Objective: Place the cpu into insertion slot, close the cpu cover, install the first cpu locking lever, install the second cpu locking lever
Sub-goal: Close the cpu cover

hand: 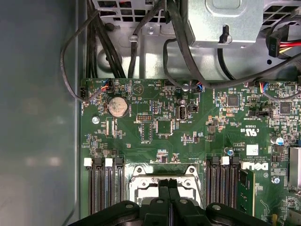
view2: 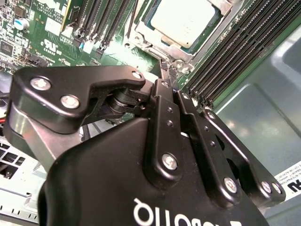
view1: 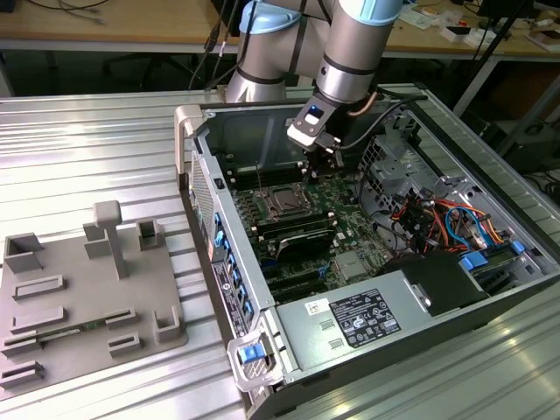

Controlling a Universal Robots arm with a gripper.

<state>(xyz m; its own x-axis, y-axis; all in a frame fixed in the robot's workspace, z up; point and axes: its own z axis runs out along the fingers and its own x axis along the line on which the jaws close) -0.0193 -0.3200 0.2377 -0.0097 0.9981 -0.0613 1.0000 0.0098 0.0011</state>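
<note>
The cpu (view2: 183, 21) lies flat in the insertion slot (view1: 284, 203), its silver-grey top showing. The cpu cover (view2: 155, 44) lies down around it as a silver frame. My gripper (view2: 167, 70) is shut, its two black fingers pressed together with nothing visible between them. The tips hang just beside one edge of the socket. In the first wrist view my gripper (hand: 168, 187) covers the near part of the cpu cover (hand: 162, 172). In the exterior view my gripper (view1: 322, 171) is inside the open computer case, just to the exterior view's right of the socket. I can make out a locking lever beside the socket.
Black memory slots (hand: 103, 186) flank the socket on both sides. Loose cables (hand: 108, 42) and a drive cage (view1: 394, 166) crowd one side of the case. The power supply (view1: 367, 319) fills the near end. A grey fixture plate (view1: 83, 297) lies on the table beside the case.
</note>
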